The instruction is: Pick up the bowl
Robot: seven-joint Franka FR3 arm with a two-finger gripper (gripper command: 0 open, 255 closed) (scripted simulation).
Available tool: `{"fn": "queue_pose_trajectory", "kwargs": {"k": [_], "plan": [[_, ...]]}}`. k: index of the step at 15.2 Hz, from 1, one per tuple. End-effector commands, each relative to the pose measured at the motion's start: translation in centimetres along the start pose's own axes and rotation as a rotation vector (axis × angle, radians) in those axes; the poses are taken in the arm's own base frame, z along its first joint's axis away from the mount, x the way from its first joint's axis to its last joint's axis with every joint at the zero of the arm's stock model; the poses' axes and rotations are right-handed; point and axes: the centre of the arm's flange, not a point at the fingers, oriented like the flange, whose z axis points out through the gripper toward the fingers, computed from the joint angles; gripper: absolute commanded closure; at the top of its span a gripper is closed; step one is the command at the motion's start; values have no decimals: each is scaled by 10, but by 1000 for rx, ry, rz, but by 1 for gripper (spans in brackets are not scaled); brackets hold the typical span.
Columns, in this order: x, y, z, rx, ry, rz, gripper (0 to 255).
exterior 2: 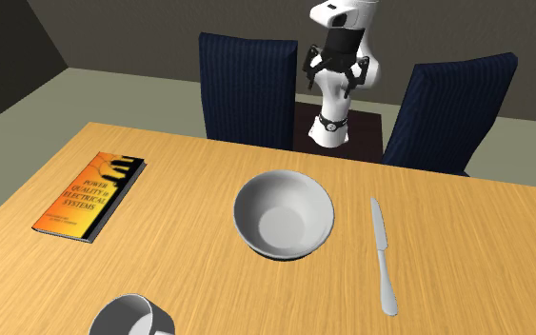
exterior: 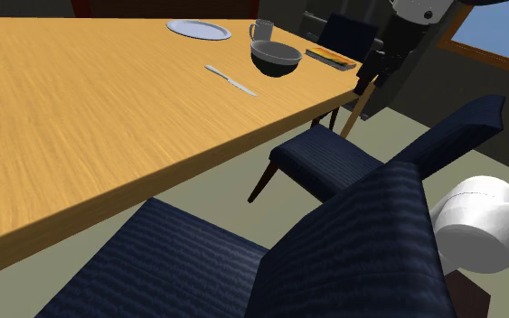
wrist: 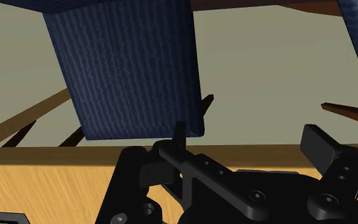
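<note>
The bowl [exterior: 275, 59] is round and pale grey inside, dark on the outside in the shoulder view. It stands upright on the wooden table [exterior: 80, 117], between an orange book and a knife. In the second exterior view the bowl [exterior 2: 284, 214] sits mid-table. My black gripper [exterior: 370, 77] hovers off the table's edge, to the shoulder view's right of the bowl and well apart from it. The gripper [exterior 2: 333, 76] is open with nothing between its fingers, up between two chair backs. In the wrist view its fingers [wrist: 179, 137] stand wide apart.
An orange book [exterior 2: 89, 193], a knife [exterior 2: 381, 252] and a mug [exterior 2: 132, 319] lie around the bowl; a plate [exterior: 199, 30] sits farther off. Dark blue chairs [exterior: 334, 163] stand along the table's edge near the arm [exterior 2: 337, 114]. One chair back [wrist: 130, 70] faces the gripper.
</note>
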Motion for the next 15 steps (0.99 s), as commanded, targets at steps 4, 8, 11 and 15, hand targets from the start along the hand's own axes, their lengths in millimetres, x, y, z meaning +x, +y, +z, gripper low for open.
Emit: {"fn": "queue_pose_trajectory", "kwargs": {"k": [4,8,11,15], "plan": [[38,-12,4,-21,0,11,0],[90,-28,10,-50,0,26,0],[128,-39,15,-71,1,37,0],[180,-53,22,-100,1,52,0]]}}
